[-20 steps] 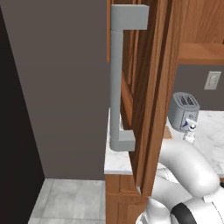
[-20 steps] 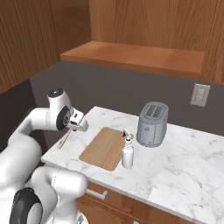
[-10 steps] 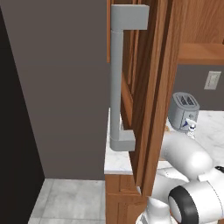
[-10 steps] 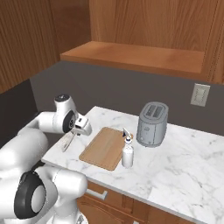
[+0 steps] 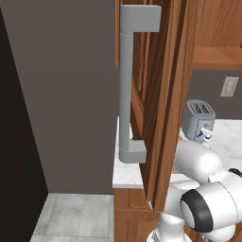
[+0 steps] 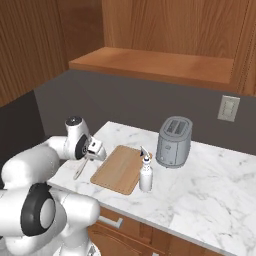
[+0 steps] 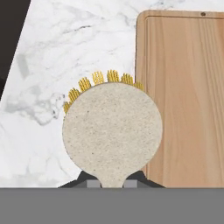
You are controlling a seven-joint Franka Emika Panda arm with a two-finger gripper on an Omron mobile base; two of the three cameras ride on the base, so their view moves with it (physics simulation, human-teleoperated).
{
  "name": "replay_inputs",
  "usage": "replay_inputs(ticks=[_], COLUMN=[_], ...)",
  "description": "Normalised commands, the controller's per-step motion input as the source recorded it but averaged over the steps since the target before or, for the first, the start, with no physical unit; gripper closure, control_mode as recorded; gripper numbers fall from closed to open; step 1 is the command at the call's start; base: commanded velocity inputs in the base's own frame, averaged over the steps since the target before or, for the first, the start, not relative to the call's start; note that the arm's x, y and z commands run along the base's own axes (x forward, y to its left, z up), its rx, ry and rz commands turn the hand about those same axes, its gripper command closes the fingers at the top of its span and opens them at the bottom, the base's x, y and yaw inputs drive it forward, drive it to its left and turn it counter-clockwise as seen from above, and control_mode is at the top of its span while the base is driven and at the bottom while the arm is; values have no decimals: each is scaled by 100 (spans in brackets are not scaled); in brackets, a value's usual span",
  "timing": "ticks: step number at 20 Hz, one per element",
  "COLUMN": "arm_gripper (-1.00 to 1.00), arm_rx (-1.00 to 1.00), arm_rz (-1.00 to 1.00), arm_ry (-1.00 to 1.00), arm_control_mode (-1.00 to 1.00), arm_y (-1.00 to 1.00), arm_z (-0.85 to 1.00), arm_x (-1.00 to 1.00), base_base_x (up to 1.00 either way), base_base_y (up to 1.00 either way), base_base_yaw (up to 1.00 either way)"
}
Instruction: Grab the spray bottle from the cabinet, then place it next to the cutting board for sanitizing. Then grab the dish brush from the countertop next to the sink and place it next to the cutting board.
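My gripper is shut on the dish brush, holding it low over the countertop just left of the cutting board. In the hand view the brush's pale round disc faces me, yellow bristles fringing its far rim. The thin handle runs down between my fingertips. The tan board lies to the disc's right, and the disc overlaps its edge. The spray bottle stands upright at the board's right edge, also seen by the toaster. The cabinet door stands close in the left base view.
A silver toaster stands behind the spray bottle near the dark wall. The cabinet's long grey bar handle juts out close to the left camera. A wooden shelf hangs above the counter. White marble stretches left of the board.
My gripper has come down and slightly right with the dish brush, closer to the counter and the board's left edge. The spray bottle and board have not moved.
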Motion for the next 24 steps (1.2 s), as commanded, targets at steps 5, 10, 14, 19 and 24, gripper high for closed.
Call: replay_inputs(ticks=[5, 10, 14, 19, 24], arm_gripper=[100, 100, 100, 100, -100], arm_rx=[0, 0, 0, 0, 0], arm_rz=[0, 0, 0, 0, 0], arm_ry=[0, 1, 0, 0, 1], arm_control_mode=[-100, -100, -100, -100, -100], arm_y=[0, 0, 0, 0, 0], arm_z=[-25, -21, -11, -15, -12], arm_x=[19, 12, 10, 12, 11], base_base_x=[0, 0, 0, 0, 0], base_base_y=[0, 0, 0, 0, 0], base_base_yaw=[0, 0, 0, 0, 0])
